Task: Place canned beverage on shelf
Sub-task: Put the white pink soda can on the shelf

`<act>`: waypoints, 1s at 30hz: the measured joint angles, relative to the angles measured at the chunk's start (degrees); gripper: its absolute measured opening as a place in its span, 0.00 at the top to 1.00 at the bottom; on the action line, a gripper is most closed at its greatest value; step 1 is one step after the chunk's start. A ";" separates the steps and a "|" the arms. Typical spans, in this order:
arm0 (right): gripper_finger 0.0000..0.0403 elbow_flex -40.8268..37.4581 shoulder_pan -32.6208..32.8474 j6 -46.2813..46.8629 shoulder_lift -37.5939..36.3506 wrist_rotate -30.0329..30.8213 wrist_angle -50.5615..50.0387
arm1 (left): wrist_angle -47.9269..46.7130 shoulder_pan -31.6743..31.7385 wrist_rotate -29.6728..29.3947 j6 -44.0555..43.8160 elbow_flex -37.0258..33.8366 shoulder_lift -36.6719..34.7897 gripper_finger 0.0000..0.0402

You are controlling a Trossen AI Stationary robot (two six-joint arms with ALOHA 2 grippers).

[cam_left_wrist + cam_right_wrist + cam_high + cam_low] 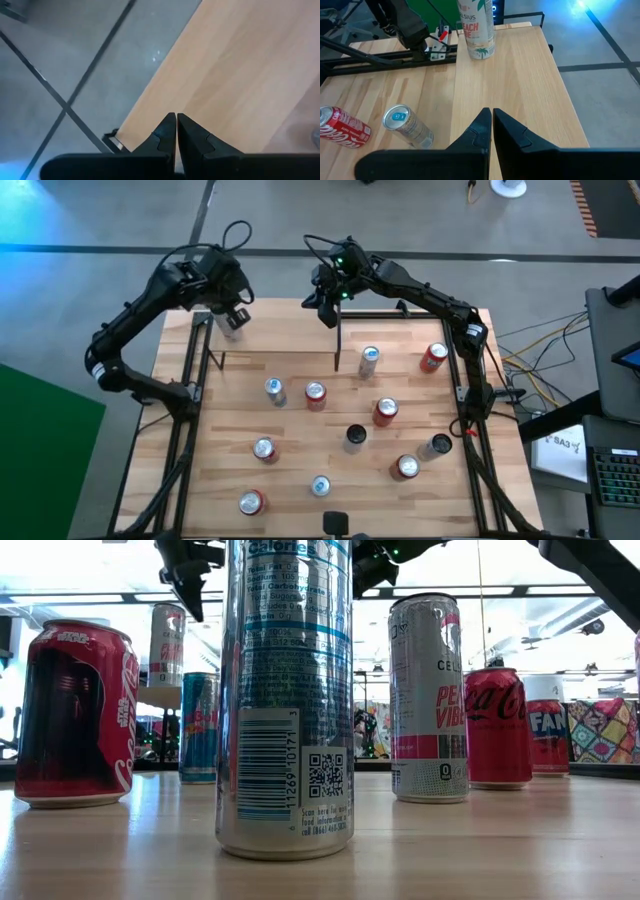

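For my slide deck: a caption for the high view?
Both shut grippers, left and right, hover over the shelf; cans stand scattered across the table.

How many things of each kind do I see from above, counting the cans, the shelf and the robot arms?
Cans on the tabletop: 11
Can on the shelf: 1
Shelf: 1
Robot arms, left arm and right arm: 2
Total: 15

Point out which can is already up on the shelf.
The white Celsius peach can, standing upright at one end of the raised light wood shelf. All the other cans sit lower, on the big butcher-block tabletop.
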 joint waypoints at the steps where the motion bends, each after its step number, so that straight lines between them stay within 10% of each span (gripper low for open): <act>1: 0.98 0.00 0.00 -0.02 0.00 0.00 0.00 | -0.96 0.00 0.01 -0.32 0.50 0.19 1.00; 30: 0.98 0.00 0.00 -0.61 -0.01 0.00 -1.31 | -4.60 -0.63 6.08 -4.25 2.33 -0.79 1.00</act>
